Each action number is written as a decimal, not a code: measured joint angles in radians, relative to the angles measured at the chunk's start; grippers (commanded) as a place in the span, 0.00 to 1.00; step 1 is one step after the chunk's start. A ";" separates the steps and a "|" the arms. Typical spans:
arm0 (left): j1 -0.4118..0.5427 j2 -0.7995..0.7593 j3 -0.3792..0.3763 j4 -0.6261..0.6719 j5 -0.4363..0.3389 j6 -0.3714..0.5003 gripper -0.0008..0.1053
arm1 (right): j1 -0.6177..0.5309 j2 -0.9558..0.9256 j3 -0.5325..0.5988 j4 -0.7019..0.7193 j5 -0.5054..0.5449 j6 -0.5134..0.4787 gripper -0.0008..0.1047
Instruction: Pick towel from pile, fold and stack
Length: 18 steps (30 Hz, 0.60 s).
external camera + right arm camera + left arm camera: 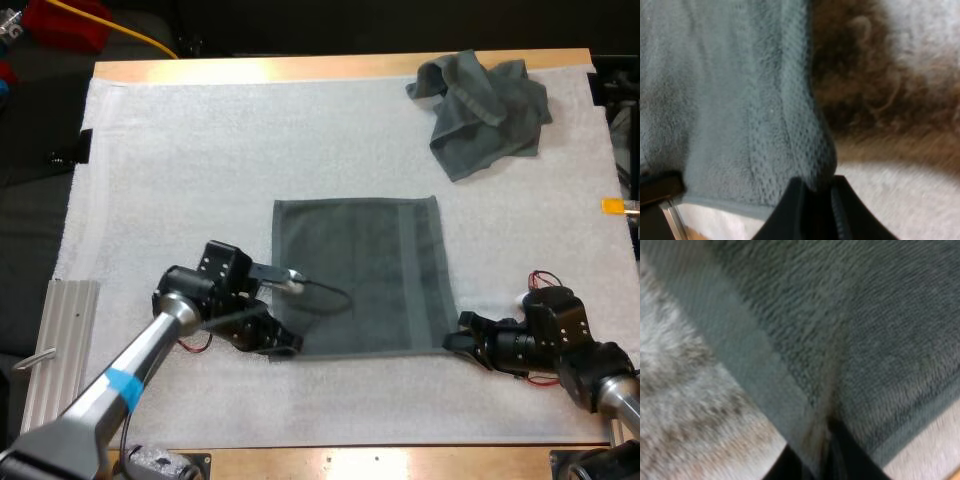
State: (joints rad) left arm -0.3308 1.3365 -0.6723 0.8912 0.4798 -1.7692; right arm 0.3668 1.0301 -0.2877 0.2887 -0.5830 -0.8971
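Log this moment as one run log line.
flat towel spread out | left end effector shut on near left corner | right end effector shut on near right corner | crumpled towel far right

A dark grey-green towel (pixel 360 275) lies spread flat at centre frame; a crumpled towel (pixel 485 110) sits upper right.

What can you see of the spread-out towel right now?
The flat towel is dark grey-green terry with a smoother woven band near its edges, spread roughly square on the middle of the mat. The left claw pinches its near left corner, the right claw its near right corner, fabric bunched between the fingers.
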 measured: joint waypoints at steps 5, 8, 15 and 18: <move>-0.098 -0.042 0.000 0.043 -0.083 0.000 0.01 | 0.092 -0.045 -0.044 0.081 0.054 0.000 0.01; -0.144 -0.067 0.000 0.077 -0.121 -0.002 0.01 | 0.159 -0.061 -0.073 0.138 0.092 0.000 0.01; -0.240 -0.148 0.000 0.188 -0.186 -0.002 0.01 | 0.309 -0.096 -0.152 0.279 0.179 0.000 0.01; -0.263 -0.173 0.000 0.210 -0.188 -0.002 0.01 | 0.367 -0.117 -0.170 0.334 0.211 0.000 0.01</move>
State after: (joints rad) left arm -0.5934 1.1638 -0.6723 1.1015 0.2913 -1.7716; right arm 0.7335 0.9135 -0.4573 0.6228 -0.3719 -0.8971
